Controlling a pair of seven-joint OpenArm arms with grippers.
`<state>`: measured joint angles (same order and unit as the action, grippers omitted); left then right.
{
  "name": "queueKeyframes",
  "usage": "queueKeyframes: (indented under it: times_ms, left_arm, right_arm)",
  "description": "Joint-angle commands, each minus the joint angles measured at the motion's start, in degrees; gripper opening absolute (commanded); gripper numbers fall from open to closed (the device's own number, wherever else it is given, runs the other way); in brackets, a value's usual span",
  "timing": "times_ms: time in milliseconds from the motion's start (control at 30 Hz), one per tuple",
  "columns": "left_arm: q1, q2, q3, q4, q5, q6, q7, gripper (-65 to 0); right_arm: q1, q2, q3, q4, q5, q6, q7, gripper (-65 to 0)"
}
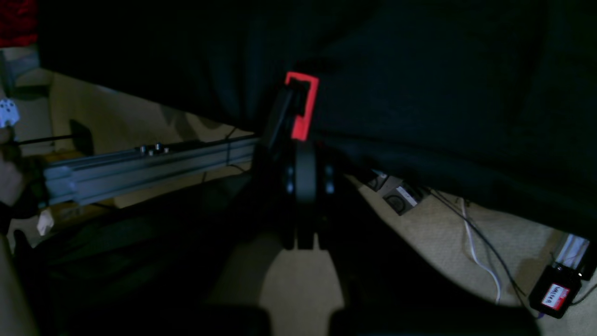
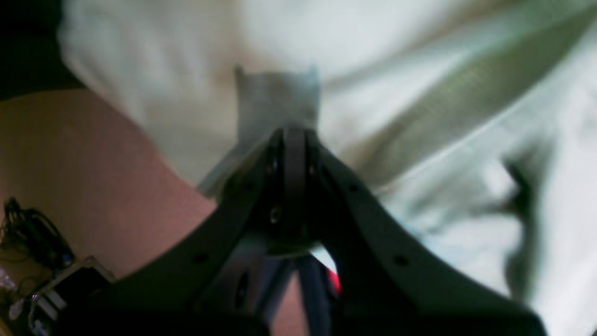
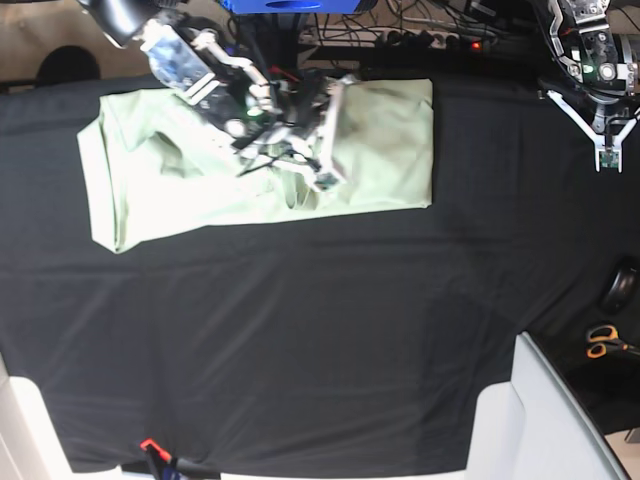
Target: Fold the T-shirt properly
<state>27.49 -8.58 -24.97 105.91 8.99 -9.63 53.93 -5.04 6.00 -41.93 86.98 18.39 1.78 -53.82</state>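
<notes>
The pale mint-green T-shirt [image 3: 380, 150] lies spread across the far part of the black table cloth [image 3: 300, 340], with its middle bunched and wrinkled. My right gripper [image 3: 327, 180] reaches over the middle of the T-shirt and is shut on it. Up close, the right gripper [image 2: 291, 135] pinches a raised fold of the T-shirt [image 2: 419, 56] between closed jaws. My left gripper [image 3: 607, 158] hangs shut and empty at the far right, well away from the shirt. In its own view the left gripper [image 1: 305, 154] is a dark closed shape near the table edge.
Orange-handled scissors [image 3: 605, 342] and a dark rounded object [image 3: 620, 288] lie at the right edge. A white panel [image 3: 560, 420] covers the near right corner. A red clamp [image 1: 302, 105] grips the table edge above an aluminium rail [image 1: 140, 163]. Cables run along the far side.
</notes>
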Motion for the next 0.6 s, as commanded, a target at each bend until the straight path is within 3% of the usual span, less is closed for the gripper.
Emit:
queueKeyframes:
  times_ms: [0, 233, 433, 567]
  left_arm:
    - [0.16, -0.7, -0.39, 0.95, 0.72, 0.44, -0.53, -65.0]
    - [0.16, -0.7, -0.39, 0.95, 0.72, 0.44, -0.53, -65.0]
    - [0.25, -0.7, -0.48, 0.95, 0.72, 0.44, -0.53, -65.0]
    - [0.25, -0.7, -0.39, 0.95, -0.69, 0.44, -0.53, -65.0]
  right_arm:
    - [0.33, -0.07, 0.31, 1.94, 0.64, -0.07, 0.59, -64.9]
    - [-1.95, 1.96, 2.86, 3.09, 0.46, -0.07, 0.94, -64.9]
    - [-1.95, 5.74, 3.21, 3.26, 0.46, 0.02, 0.94, -64.9]
    - [-2.13, 6.26, 3.12, 8.54, 0.46, -0.07, 0.42, -65.0]
